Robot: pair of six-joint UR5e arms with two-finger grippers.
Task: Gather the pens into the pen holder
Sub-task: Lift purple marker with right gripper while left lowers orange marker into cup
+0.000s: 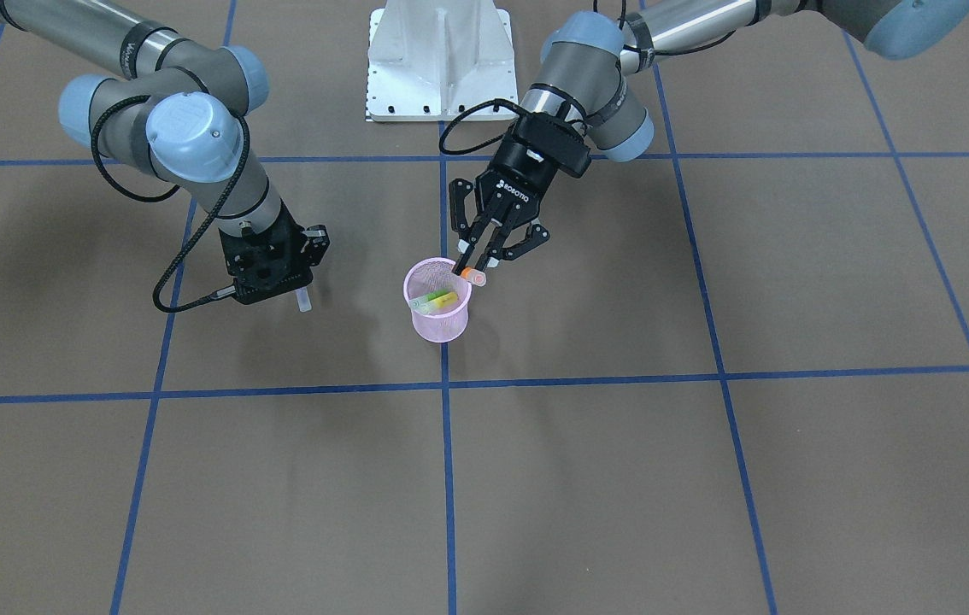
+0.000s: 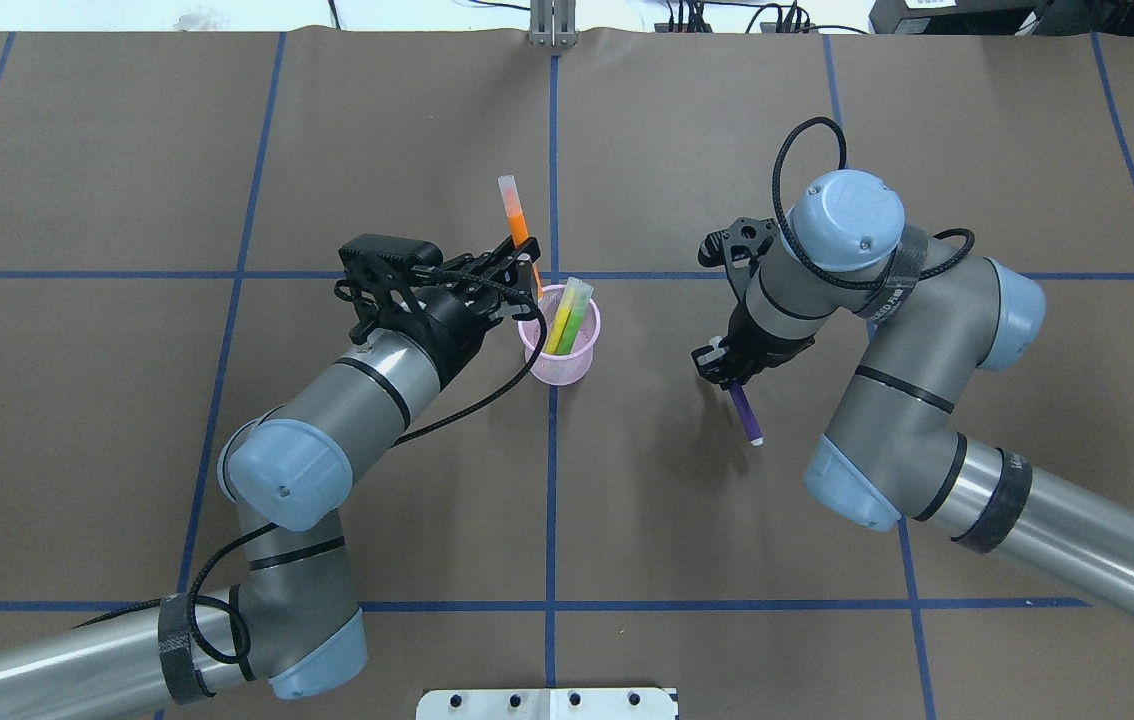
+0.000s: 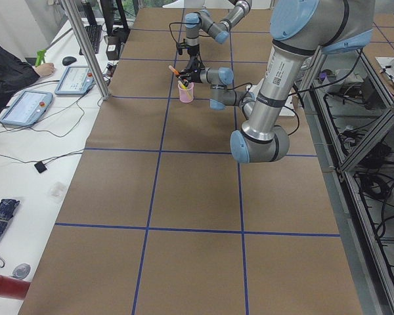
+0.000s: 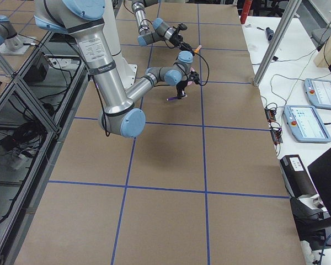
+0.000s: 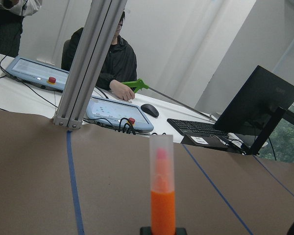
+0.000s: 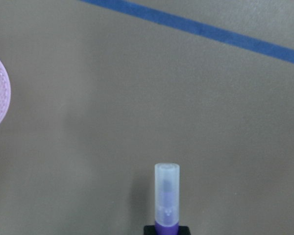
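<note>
The pink mesh pen holder (image 2: 559, 345) stands upright near the table's middle, and it also shows in the front view (image 1: 437, 312). A green pen (image 2: 567, 315) leans inside it. My left gripper (image 2: 524, 262) is shut on the orange pen (image 2: 515, 215). It holds the pen tilted, cap end up and away from me, with the lower end at the holder's rim (image 1: 474, 276). My right gripper (image 2: 727, 378) is shut on the purple pen (image 2: 747, 415), to the holder's right and just above the table. The wrist views show the orange pen (image 5: 162, 196) and the purple pen (image 6: 166, 196).
Blue tape lines (image 2: 552, 480) cross the brown table. The white robot base (image 1: 439, 60) is at the near edge. A side table with teach pendants (image 3: 26, 105), an aluminium post (image 3: 85, 46) and a seated person lies beyond the far edge.
</note>
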